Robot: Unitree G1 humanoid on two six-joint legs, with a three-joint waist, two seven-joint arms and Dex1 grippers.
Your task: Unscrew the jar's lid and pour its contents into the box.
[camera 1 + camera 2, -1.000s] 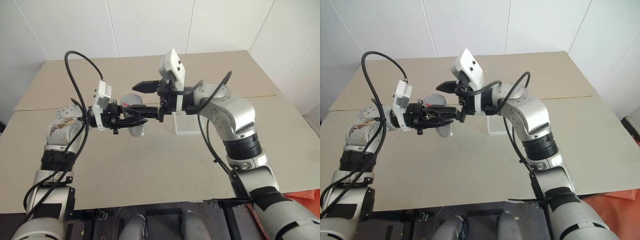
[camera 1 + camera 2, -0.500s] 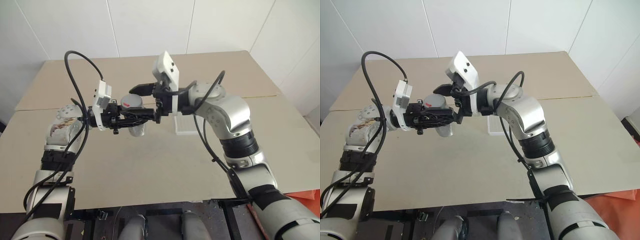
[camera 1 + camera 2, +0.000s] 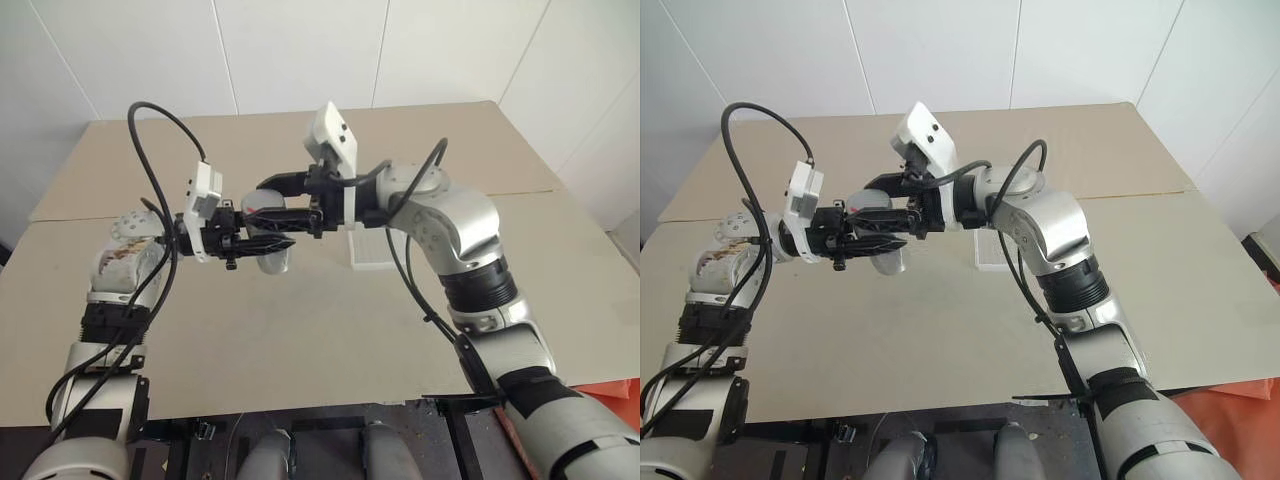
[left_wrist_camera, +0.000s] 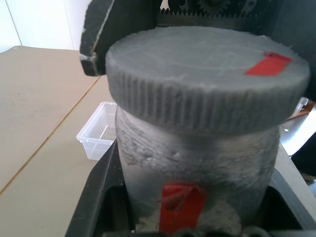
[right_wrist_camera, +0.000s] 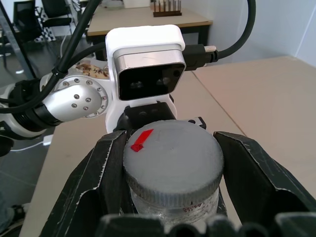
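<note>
Beige tabletop (image 3: 300, 330), white walls — small clear jar (image 4: 197, 163) clamped mid-air by left gripper (image 3: 262, 232), right gripper (image 5: 173, 163) closed on its grey ribbed screw lid (image 5: 170, 158); unscrewing pending, translucent box (image 3: 372, 250) awaits pouring.

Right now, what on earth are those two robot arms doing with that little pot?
The left gripper holds a small clear jar up above the table. The right gripper has its jaws closed on the jar's grey lid, ready to twist it off. The lid is still on. The small plastic box that is to receive the contents waits on the table beneath the right arm.
</note>
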